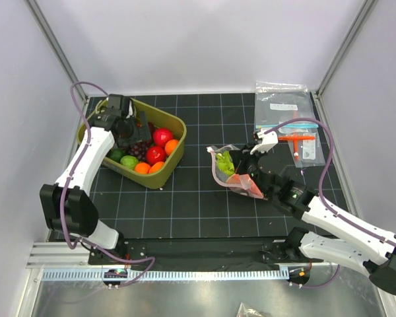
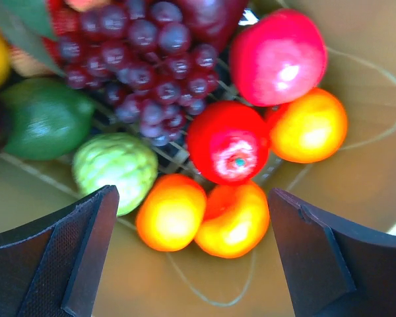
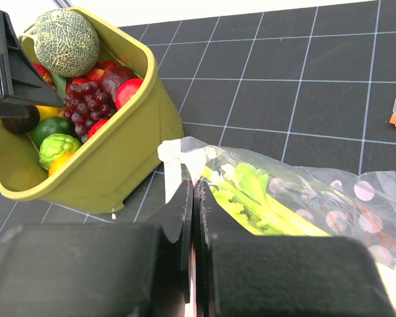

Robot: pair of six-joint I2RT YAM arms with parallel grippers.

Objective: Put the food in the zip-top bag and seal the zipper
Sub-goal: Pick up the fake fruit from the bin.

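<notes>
The olive-green bin (image 1: pixel 175 125) at the back left holds the food: grapes (image 2: pixel 145 72), red tomatoes (image 2: pixel 228 142), oranges (image 2: pixel 171 211), a lime (image 2: pixel 46 119). My left gripper (image 1: pixel 133 132) is open, above the grapes in the bin. The zip-top bag (image 1: pixel 234 173) is held up over mid-table with a green leafy stalk (image 3: pixel 257 198) inside. My right gripper (image 3: pixel 193 198) is shut on the bag's mouth edge with its pinkish zipper (image 1: pixel 214 173).
Flat clear bags (image 1: pixel 285 109) with blue and orange strips lie at the back right. A melon (image 3: pixel 66 41) sits at the bin's far end. The black grid mat (image 1: pixel 198 211) covers the table; enclosure walls stand left, right and behind.
</notes>
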